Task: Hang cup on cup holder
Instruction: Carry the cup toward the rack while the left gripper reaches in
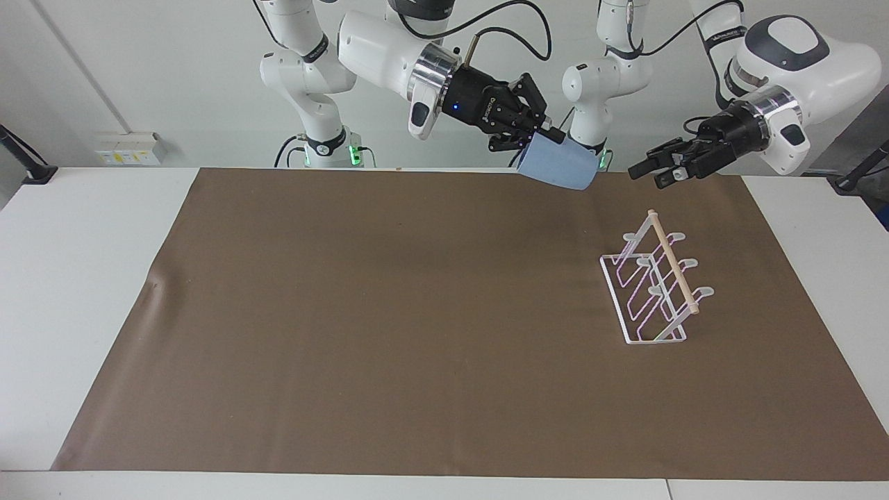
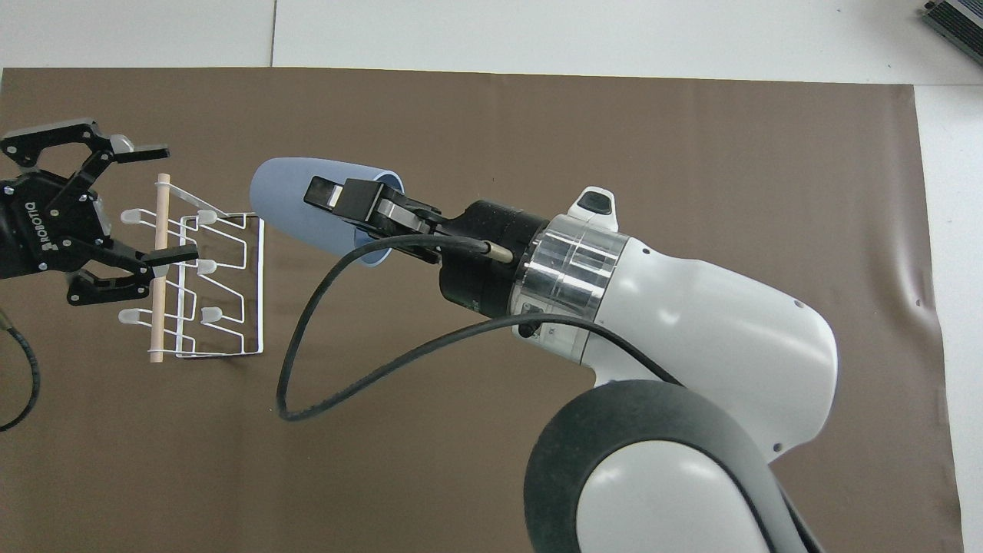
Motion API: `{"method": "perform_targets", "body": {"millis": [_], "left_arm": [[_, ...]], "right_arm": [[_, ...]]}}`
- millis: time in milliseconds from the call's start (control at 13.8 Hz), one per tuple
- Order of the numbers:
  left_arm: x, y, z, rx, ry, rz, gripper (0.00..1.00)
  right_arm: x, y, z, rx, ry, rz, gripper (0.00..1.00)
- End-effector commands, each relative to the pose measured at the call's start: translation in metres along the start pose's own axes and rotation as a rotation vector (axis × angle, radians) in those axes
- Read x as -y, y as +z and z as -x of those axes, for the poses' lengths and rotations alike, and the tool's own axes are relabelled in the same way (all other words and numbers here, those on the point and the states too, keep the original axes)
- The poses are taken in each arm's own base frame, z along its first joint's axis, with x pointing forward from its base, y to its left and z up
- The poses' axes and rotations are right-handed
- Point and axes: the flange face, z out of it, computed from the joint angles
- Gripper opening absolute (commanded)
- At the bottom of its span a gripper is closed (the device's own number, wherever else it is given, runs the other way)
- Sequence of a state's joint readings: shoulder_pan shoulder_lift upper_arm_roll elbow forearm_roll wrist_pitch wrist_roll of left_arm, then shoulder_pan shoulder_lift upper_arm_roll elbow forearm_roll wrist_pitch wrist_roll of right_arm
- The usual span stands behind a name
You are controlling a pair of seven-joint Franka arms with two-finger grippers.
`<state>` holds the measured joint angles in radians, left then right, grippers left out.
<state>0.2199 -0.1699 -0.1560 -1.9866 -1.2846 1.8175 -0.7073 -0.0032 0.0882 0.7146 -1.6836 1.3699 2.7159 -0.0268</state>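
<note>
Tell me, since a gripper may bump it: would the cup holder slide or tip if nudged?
The cup holder is thin wire, so probably light and apt to slide on the brown mat. Its wide rectangular base likely resists tipping, though its wooden dowel sits high.

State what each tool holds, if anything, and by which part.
The right tool holds the cup by its rim, one finger inside the mouth. The left tool is open and holds nothing.
</note>
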Motion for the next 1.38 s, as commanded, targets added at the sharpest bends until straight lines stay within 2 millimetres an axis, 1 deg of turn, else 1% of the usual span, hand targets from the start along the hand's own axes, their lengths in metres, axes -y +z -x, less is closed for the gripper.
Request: {"method": "perform_targets", "body": {"millis": [0, 145, 436, 508, 653, 726, 871, 944, 1307], "left_arm": [[0.013, 0.006, 0.002, 0.043, -0.071, 0.066, 1.00], [0.011, 0.009, 0.007, 0.087, -0.088, 0.094, 1.00], [0.007, 0.011, 0.011, 0.126, -0.095, 0.130, 1.00], [0.004, 0.017, 0.017, 0.151, -0.094, 0.141, 1.00], [0.001, 0.020, 0.021, 0.172, -0.093, 0.155, 1.00], [0.002, 0.028, 0.024, 0.179, -0.087, 0.145, 1.00], [0.002, 0.038, 0.030, 0.187, -0.058, 0.132, 1.00], [0.003, 0.043, 0.033, 0.189, -0.053, 0.127, 1.00], [0.004, 0.049, 0.035, 0.185, -0.053, 0.122, 1.00]], "right_arm": [[0.004, 0.005, -0.006, -0.011, 0.030, -0.030, 0.00], [0.011, 0.005, -0.005, -0.009, 0.023, -0.039, 0.00], [0.010, 0.008, 0.001, 0.010, 0.015, -0.036, 0.00], [0.011, 0.008, 0.001, 0.011, 0.006, -0.031, 0.00], [0.010, 0.009, 0.003, 0.015, -0.011, -0.019, 0.00], [0.009, 0.010, 0.004, 0.019, -0.020, -0.012, 0.00], [0.007, 0.017, 0.015, 0.040, -0.037, 0.003, 0.00], [0.005, 0.017, 0.015, 0.040, -0.037, 0.006, 0.00], [0.005, 0.017, 0.016, 0.041, -0.050, 0.014, 0.00]]}}
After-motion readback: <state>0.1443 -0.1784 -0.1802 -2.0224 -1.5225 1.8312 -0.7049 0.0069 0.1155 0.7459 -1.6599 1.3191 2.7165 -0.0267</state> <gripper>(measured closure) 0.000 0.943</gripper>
